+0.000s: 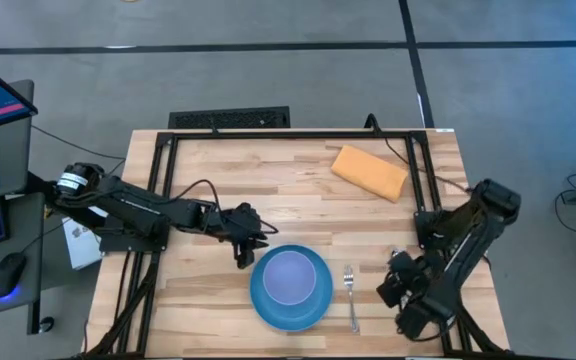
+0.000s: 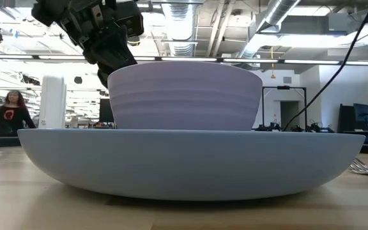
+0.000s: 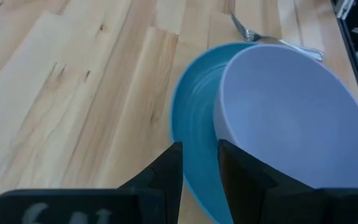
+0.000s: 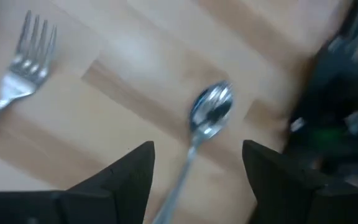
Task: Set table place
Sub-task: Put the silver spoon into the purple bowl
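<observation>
A lavender bowl (image 1: 290, 276) sits in a blue plate (image 1: 266, 302) on the table (image 1: 268, 170), near its front edge. A fork (image 1: 350, 296) lies just right of the plate. My left gripper (image 1: 246, 250) hovers at the plate's far-left rim, its fingers a narrow gap apart and empty; the left wrist view shows the plate (image 3: 194, 124) and the bowl (image 3: 291, 118) past them. My right gripper (image 1: 396, 290) is wide open right of the fork. A spoon (image 4: 209, 111) lies on the wood with its handle running between the right fingers, which do not touch it.
An orange-tan pad (image 1: 370, 172) lies at the table's far right. Black frame rails (image 1: 163, 170) run along the table's edges. The far left of the tabletop is bare wood. A person (image 2: 11, 112) stands far back in the room.
</observation>
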Controlling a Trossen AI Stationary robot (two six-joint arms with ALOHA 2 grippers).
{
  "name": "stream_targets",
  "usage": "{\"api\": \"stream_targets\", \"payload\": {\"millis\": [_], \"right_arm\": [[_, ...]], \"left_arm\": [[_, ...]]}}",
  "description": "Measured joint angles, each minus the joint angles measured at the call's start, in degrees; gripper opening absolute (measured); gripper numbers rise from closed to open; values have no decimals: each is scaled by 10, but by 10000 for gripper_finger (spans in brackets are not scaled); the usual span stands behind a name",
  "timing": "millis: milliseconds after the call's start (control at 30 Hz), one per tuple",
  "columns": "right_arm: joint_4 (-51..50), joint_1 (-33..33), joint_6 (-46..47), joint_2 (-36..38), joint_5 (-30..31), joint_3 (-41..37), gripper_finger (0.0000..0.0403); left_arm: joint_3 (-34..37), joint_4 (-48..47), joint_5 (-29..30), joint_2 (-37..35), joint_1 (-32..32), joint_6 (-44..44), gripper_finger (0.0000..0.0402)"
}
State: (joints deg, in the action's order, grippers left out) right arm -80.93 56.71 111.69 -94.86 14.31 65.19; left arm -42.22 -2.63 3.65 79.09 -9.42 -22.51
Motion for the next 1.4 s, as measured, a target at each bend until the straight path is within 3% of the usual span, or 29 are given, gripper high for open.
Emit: {"api": "stream_targets", "payload": {"millis": [233, 467, 733, 1067, 1400], "right_arm": [[119, 31, 77, 119, -7, -104, 271], [200, 43, 105, 175, -25, -188, 271], [343, 43, 118, 150, -37, -263, 271], [344, 43, 134, 86, -68, -262, 271], [341, 37, 146, 85, -70, -262, 270]], "left_arm": [[0, 1, -56, 0, 39, 19, 91], [0, 1, -79, 0, 48, 28, 91], [0, 0, -79, 0, 48, 27, 91], [0, 0, -78, 0, 48, 28, 91], [0, -2, -76, 0, 48, 28, 91]]}}
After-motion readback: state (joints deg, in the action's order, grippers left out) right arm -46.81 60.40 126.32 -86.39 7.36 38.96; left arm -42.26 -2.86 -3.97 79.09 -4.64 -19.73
